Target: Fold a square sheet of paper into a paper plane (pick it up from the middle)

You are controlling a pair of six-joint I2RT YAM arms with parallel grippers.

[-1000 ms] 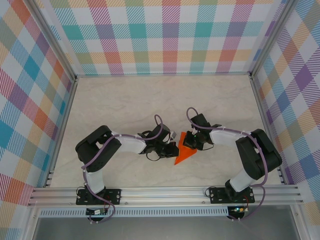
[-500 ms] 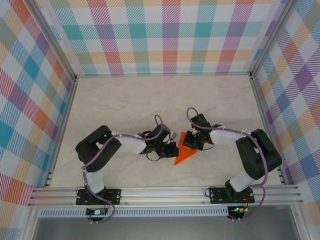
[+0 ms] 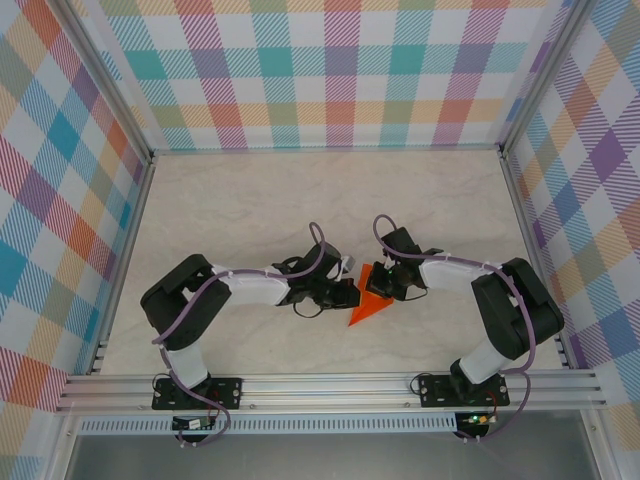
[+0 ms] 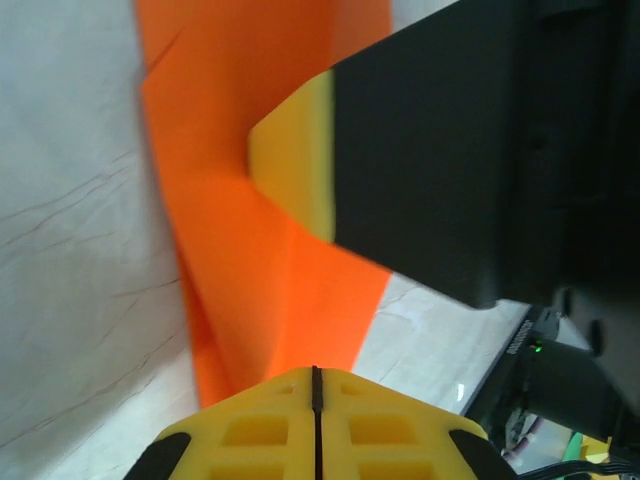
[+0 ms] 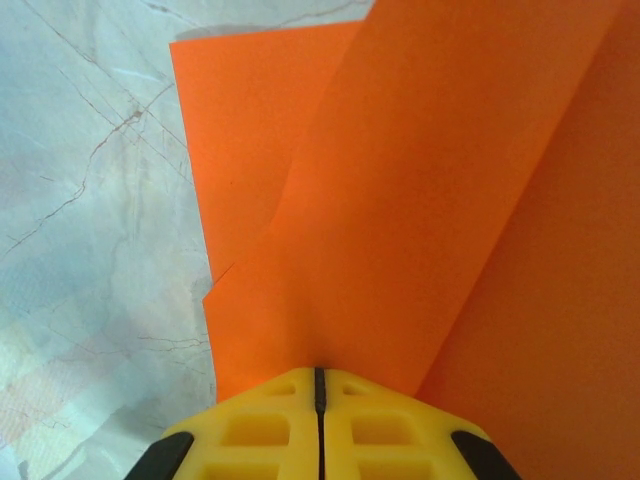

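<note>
Both arms rise from their bases at the near edge to bent elbows pushed outward, then reach inward and low, so the wrists face each other mid-table. The left gripper (image 3: 350, 294) has its yellow fingers pressed together, tips at the left edge of the orange paper (image 3: 365, 306). The right gripper (image 3: 381, 288) is likewise closed, tip down on the paper's far right part (whether either one nips a layer cannot be told). The paper lies between them on the marble-look table (image 3: 250, 200). It is folded into a narrow triangle pointing near-left, with overlapping flaps and sharp creases.
</note>
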